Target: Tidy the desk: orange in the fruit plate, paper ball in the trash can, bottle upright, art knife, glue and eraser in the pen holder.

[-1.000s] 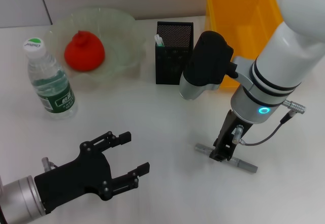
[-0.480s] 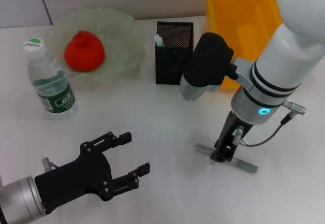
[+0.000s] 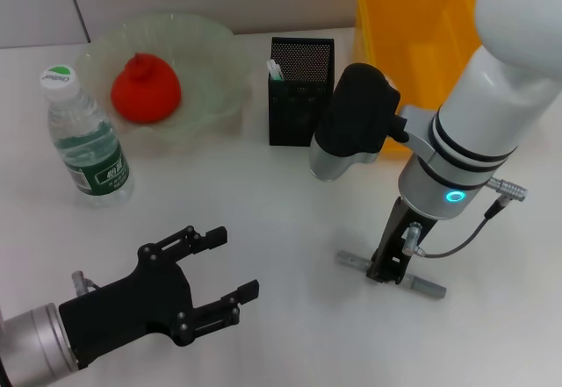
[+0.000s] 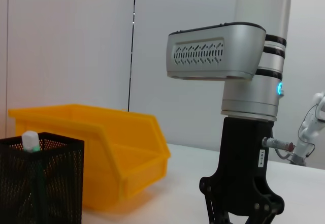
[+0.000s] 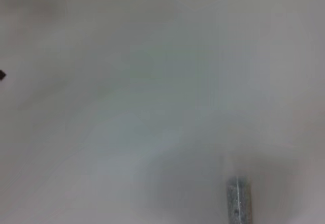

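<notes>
The right arm reaches straight down, its gripper (image 3: pixel 385 271) clamped on the glue (image 3: pixel 427 287) — a grey stick lying flat on the desk (image 3: pixel 281 211). The left gripper (image 3: pixel 211 277) hovers low, fingers apart.

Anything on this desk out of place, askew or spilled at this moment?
Only the glue: it lies flat on the table instead of standing in the pen holder. The right end effector is down on its middle. The bottle stands upright, and the orange sits in the fruit plate. Nothing spilled.
</notes>
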Motion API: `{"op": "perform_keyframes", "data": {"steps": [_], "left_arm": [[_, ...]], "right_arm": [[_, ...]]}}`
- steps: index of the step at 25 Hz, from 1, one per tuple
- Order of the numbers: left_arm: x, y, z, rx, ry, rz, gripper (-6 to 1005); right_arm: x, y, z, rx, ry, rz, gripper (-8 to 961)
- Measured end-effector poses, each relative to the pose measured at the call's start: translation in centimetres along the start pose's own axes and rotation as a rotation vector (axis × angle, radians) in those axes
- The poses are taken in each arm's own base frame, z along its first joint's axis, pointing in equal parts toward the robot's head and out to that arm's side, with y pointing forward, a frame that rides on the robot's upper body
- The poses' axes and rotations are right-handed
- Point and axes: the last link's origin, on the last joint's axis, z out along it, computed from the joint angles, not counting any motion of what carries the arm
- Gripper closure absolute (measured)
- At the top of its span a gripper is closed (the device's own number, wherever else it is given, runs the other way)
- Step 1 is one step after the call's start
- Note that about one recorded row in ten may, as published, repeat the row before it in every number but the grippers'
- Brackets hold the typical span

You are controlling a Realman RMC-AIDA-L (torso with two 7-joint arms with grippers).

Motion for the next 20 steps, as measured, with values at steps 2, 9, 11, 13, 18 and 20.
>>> {"op": "perform_keyframes", "data": {"steps": [2,9,11,13,18,20], "left_arm": [[0.1,0.0,0.0,-0.001,0.004,0.0,226],[0.1,0.1,-0.1,-0.002,0.009,-0.002,226],[0.1,0.2,-0.1,-0.003,0.012,-0.004,226],[0.1,0.2,-0.1,-0.003,0.011,-0.005,226],[0.0,0.3,-0.2,-0.003,0.012,-0.007,226],[0.0,0.3,-0.2,-0.003,0.013,-0.006,226]], "right_arm": [[0.0,-0.1,-0.1,-0.003,-0.007,0.007,814],[0.0,-0.9,-1.4,-0.018,-0.072,0.06,814],[-0.1,-1.3,-2.6,-0.049,-0.131,0.085,814],[0.1,-1.7,-3.8,-0.089,-0.187,0.103,815],[1.4,-3.4,-6.9,-0.111,-0.346,0.182,816],[2.2,-4.3,-8.2,-0.083,-0.41,0.223,817]]}}
